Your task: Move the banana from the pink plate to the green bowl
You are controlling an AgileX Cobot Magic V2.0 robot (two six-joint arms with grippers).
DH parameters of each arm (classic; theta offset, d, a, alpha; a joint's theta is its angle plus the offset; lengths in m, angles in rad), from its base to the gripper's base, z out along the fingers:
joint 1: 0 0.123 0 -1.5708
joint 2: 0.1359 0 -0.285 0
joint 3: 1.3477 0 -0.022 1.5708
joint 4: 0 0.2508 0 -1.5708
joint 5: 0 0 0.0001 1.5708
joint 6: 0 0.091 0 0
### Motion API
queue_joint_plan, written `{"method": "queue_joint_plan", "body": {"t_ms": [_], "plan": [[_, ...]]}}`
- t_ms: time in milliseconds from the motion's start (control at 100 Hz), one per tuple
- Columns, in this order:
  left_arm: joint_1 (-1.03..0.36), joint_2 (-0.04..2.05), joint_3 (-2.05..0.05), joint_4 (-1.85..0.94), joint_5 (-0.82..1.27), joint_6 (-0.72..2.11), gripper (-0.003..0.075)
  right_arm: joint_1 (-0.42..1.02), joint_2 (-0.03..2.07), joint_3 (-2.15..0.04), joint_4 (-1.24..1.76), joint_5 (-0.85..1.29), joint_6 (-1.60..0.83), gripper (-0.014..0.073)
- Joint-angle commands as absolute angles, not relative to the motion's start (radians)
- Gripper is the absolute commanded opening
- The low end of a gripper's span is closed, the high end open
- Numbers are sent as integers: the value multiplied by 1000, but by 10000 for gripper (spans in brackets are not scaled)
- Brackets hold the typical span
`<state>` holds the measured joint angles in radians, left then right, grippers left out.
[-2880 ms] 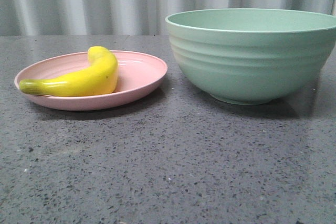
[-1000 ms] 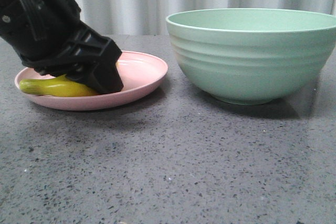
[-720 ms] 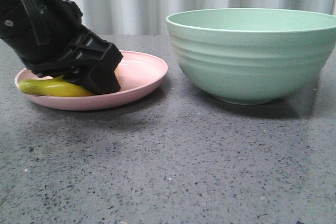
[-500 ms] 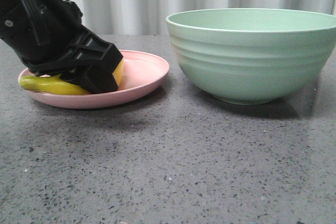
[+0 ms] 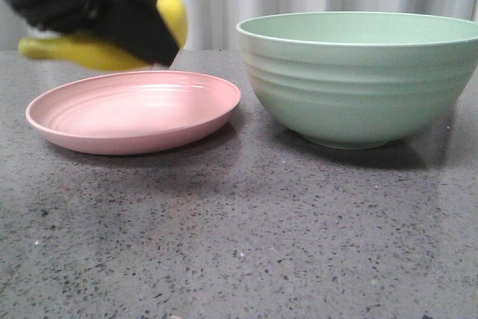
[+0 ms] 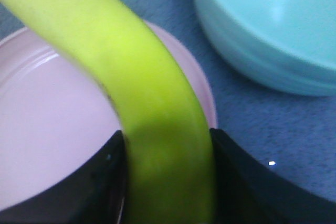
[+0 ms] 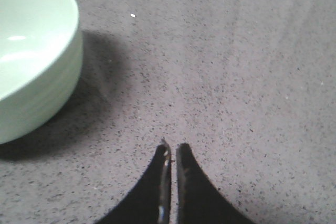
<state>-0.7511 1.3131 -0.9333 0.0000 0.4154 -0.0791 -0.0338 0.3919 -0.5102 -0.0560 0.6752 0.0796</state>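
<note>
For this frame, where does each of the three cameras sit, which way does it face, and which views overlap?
Front view: low at table height, facing forward; the left gripper holds the banana above the pink plate, beside the green bowl.
Left wrist view: looks down past black fingers clamping the banana; plate and bowl below.
Right wrist view: above the table; right gripper shut, bowl at the edge.
All three views share the bowl.

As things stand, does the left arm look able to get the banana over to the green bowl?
Probably yes. The left hand holds the banana lifted clear above the pink plate, and nothing stands between it and the green bowl, whose top is open.
</note>
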Motion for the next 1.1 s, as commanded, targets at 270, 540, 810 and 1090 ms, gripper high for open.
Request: {"method": "queue_joint_plan", "body": {"t_ms": [270,540,810,1090], "plan": [[-956,1237,-1030,-11,350,-85,208,131,617,-818,86,788,78,395],[-1076,1243,-1030,-29,320,-85,208,217,838,-999,364,748,78,462],[-1142,1282,-1030,-27,289,-85,208,285,1067,-1119,501,704,76,462],[-1148,1279,-1030,-27,268,-85,208,287,1210,-1155,584,713,76,461]]}}
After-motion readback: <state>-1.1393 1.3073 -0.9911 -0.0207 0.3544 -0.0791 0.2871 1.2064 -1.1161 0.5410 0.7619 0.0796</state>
